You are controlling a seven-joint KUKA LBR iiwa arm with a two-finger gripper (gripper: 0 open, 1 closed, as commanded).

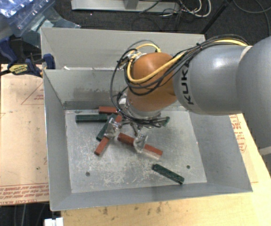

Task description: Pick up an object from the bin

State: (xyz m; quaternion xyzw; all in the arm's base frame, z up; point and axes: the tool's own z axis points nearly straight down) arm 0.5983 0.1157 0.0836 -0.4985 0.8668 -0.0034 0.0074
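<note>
Camera view: saw the gripper (125, 137) low over the middle of the grey bin (55, 126), beneath the arm's orange cover (149, 81). Found it spread wide, with one of the fingers (110, 130) on each side of a short red-brown bar (124, 138) lying flat on the bin floor. Could not tell whether the tips touched that bar. Noted a second red-brown bar (152, 150) just beside the nearer tip, a third (101, 146) toward the view's left, and a dark green bar (168, 173) apart near the front wall.
</note>
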